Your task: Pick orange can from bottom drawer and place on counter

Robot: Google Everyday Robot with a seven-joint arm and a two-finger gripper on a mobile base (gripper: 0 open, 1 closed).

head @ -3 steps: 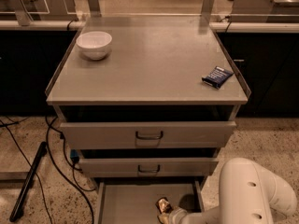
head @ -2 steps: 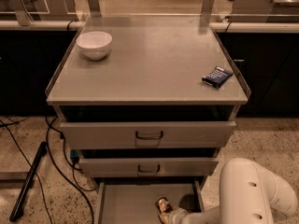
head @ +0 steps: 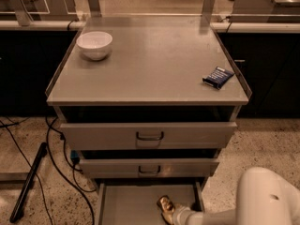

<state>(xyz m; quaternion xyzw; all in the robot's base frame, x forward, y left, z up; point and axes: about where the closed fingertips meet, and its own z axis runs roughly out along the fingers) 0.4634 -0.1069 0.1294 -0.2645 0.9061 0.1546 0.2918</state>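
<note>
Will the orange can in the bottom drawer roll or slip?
The small orange-and-gold metal can is round-bodied on the flat floor of the lowest grey drawer, so a nudge could roll it. Its shiny surface probably grips poorly. The end effector is close beside it in that drawer.

lab (steel drawer cabinet (head: pixel 103 136), terrazzo floor (head: pixel 265 146)), gripper (head: pixel 171 214) in bottom drawer (head: pixel 126 206).

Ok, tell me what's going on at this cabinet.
The robot's arm reaches down into the open bottom drawer, with its hand right at the orange can lying on the drawer floor. Whether it has a grip on the can cannot be told. The can is not yet up on the counter, where a white bowl and a dark blue packet sit.
</note>
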